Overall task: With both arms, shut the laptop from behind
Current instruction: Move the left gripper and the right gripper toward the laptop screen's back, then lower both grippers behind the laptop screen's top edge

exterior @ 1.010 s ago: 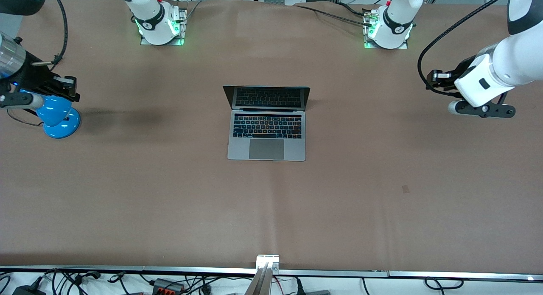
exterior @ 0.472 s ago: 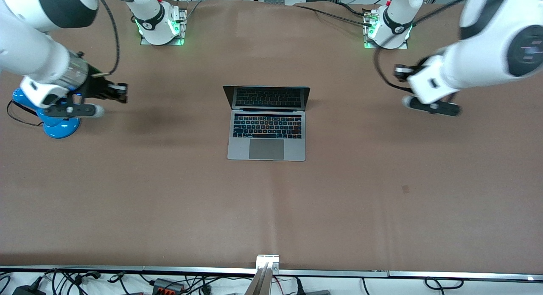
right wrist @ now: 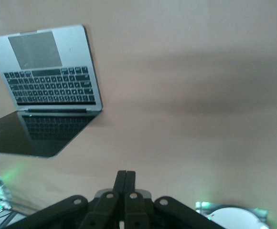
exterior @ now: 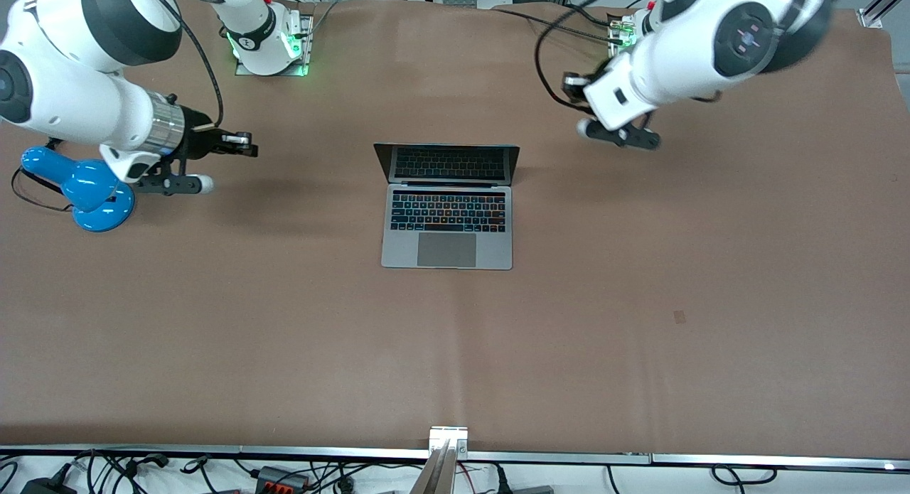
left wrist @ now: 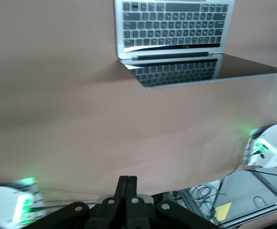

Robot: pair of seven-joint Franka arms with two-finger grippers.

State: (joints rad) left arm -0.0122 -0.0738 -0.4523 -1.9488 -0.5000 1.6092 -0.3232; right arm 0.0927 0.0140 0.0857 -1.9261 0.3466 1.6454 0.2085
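The laptop lies open in the middle of the brown table, its dark screen upright and facing the front camera. My right gripper is shut and empty over the table between the blue lamp and the laptop. My left gripper is shut and empty over the table between the laptop and the left arm's base. The left wrist view shows the shut left gripper and the laptop from the screen's side. The right wrist view shows the shut right gripper and the laptop.
A blue desk lamp stands at the right arm's end of the table, partly under the right arm. The arm bases stand along the table's edge farthest from the front camera. A metal rail runs along the nearest edge.
Both arms have swung inward from the table's ends toward the laptop. The left gripper has also moved toward the bases' edge. The laptop has not moved.
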